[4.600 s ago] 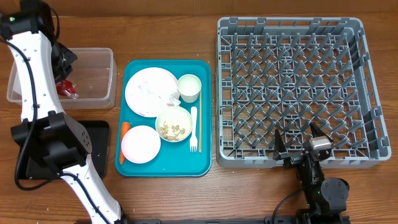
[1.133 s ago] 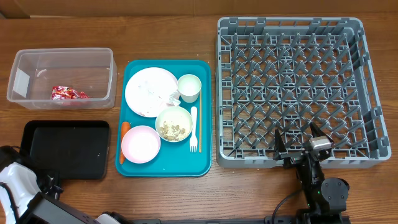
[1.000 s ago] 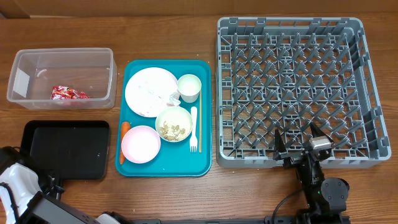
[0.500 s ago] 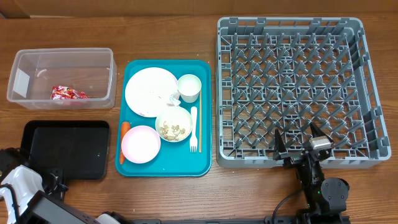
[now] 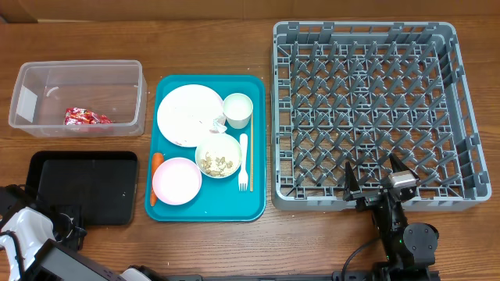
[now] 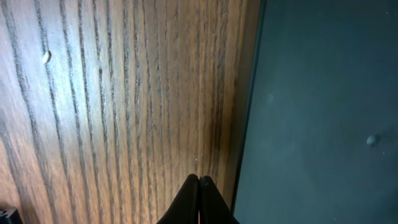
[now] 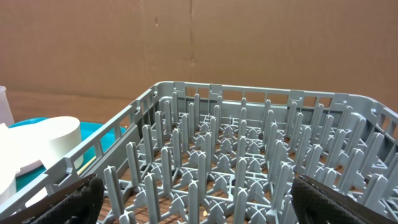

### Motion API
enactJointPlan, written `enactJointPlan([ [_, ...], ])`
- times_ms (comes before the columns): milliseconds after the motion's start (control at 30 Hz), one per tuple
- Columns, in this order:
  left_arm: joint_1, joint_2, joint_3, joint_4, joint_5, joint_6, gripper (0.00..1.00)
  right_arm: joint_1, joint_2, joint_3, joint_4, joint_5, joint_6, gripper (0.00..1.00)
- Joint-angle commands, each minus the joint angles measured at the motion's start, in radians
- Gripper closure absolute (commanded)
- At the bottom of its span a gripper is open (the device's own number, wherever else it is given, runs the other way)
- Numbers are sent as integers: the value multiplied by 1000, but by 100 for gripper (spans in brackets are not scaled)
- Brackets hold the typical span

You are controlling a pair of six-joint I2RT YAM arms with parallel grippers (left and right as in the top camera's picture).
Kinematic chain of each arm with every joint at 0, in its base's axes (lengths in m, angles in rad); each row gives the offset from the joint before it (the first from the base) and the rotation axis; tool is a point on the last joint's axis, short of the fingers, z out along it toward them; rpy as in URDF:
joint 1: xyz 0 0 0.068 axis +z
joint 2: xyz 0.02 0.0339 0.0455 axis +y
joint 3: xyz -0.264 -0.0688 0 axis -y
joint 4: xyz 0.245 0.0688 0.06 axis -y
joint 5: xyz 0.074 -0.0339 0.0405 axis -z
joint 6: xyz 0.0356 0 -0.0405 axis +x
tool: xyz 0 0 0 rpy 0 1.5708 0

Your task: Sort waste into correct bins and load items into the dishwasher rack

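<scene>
My left tool is pinched fully narrow, tips together, holding nothing. It is low over bare table, just beside the long edge of the black tray. My right tool is spread wide and empty, at the near rim of the grey rack, pegs ahead of it.

The red wrapper lies in the clear tub; its print is too small to read. A pale label patch on the tub's left wall is unreadable too.

The teal tray sits between tub and rack, its right edge just beside the rack. On it:
- big white plate with crumpled napkin at its rim
- cup
- bowl with scraps
- fork and chopstick side by side
- pink plate
- carrot, partly under the pink plate

Open table runs along the near edge.
</scene>
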Motion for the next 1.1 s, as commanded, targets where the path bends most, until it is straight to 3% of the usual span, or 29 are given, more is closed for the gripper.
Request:
enactJointPlan([
  [0, 2, 5, -8, 8, 16, 20, 96, 5, -8, -10, 5, -1, 3, 0],
  [300, 2, 5, -8, 45, 134, 92, 96, 5, -8, -10, 5, -1, 3, 0],
  [1067, 2, 5, -8, 86, 174, 129, 96, 5, -8, -10, 5, -1, 3, 0],
])
